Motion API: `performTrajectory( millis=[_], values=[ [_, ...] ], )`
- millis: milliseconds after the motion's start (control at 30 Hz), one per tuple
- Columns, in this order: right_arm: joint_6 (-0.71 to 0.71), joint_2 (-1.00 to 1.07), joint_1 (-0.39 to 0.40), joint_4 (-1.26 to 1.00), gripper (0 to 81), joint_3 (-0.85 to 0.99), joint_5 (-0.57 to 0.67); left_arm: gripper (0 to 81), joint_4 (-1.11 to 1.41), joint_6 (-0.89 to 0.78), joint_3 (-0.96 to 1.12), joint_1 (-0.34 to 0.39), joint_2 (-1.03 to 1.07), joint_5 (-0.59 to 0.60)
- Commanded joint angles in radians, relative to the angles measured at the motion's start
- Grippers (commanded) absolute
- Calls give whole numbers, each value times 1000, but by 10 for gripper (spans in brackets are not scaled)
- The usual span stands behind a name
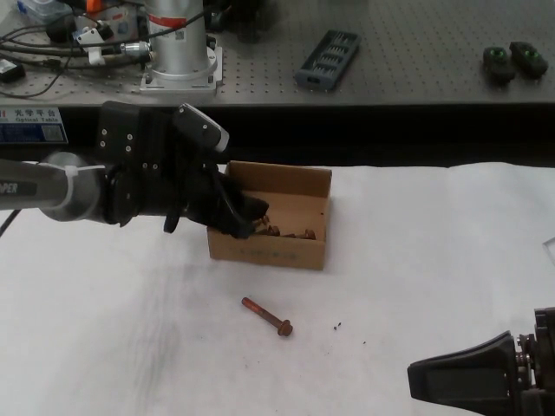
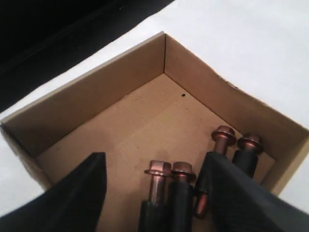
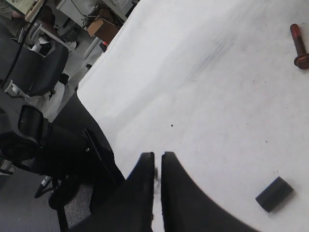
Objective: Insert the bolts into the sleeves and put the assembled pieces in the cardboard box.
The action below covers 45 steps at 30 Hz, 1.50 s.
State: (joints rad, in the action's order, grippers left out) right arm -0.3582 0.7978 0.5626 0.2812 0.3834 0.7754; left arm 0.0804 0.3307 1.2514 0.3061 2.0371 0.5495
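Observation:
The cardboard box [image 1: 270, 251] stands on the white cloth, and my left gripper [image 1: 247, 217] hangs over its left end. In the left wrist view that gripper [image 2: 154, 164] is open, with its fingers [image 2: 77, 198] spread above the box floor [image 2: 140, 121]. Several copper bolts in black sleeves lie inside, two between the fingers [image 2: 166, 193] and two by the box wall [image 2: 244, 154]. A loose bolt [image 1: 267, 315] [image 3: 299, 46] lies on the cloth in front of the box. A bare black sleeve [image 3: 274, 193] lies near my right gripper [image 3: 157, 159] [image 1: 416, 381], which is shut on nothing, raised well above the cloth at the front right.
Behind the cloth, a perforated bench carries a silver post base [image 1: 178, 52], a dark rack [image 1: 328, 56] and two dark parts [image 1: 516, 61]. The table edge [image 3: 96, 111] drops off to chairs and floor beyond it.

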Motion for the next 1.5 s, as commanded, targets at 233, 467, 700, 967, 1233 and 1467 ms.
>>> performTrajectory(
  millis=[233,467,700,967,1233,1467],
  values=[
    [3,-8,-1,-3,52,2,3,400,-213,275,14,-3,-39,36],
    [23,-8,-1,-6,52,2,0,360,-569,719,14,-1,-106,27],
    [29,-8,-1,-18,52,2,0,356,-635,751,15,32,-119,-56],
    [41,-8,-1,-18,52,2,0,356,-563,751,15,90,-119,-119],
    [45,-8,-1,-18,52,2,0,333,-485,725,15,75,-119,-225],
    [45,-8,-1,-18,52,2,0,217,-498,723,15,56,-119,-223]
  ],
)
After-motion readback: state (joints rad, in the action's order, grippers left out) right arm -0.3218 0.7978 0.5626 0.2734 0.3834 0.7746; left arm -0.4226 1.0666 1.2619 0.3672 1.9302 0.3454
